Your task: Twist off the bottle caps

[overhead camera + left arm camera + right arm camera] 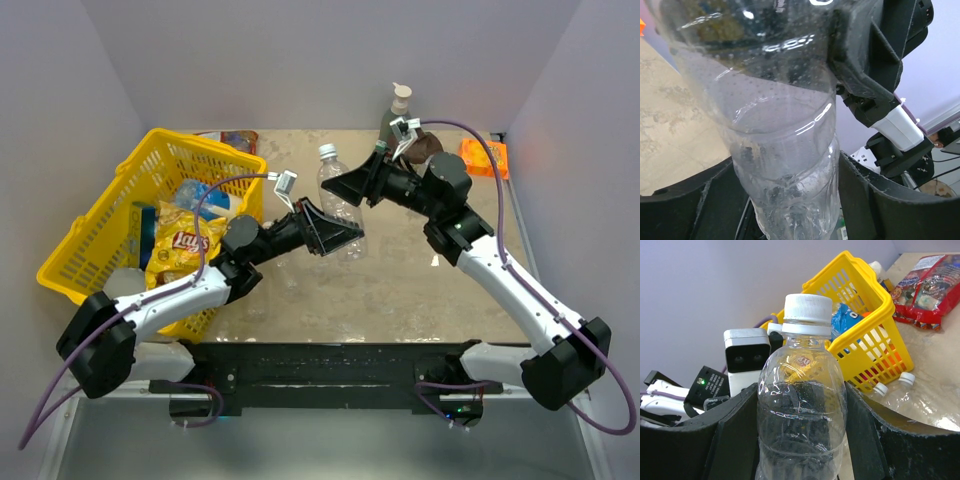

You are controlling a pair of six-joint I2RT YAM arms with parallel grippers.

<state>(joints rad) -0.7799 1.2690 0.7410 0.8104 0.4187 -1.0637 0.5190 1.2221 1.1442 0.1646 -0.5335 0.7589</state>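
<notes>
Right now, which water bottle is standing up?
The bottle between the left gripper and right gripper, white cap on top. The two bottles beside the yellow basket lie on their sides.

A clear ribbed bottle (802,405) stands upright, its white cap (808,308) still screwed on.

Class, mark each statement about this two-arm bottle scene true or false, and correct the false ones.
1. The bottle between the jaws has its white cap on. True.
2. The yellow basket sits on the robot's right. False: it sits on the left.
3. The left gripper and right gripper are on the same bottle. True.
4. That bottle lies flat. False: it is upright.
</notes>
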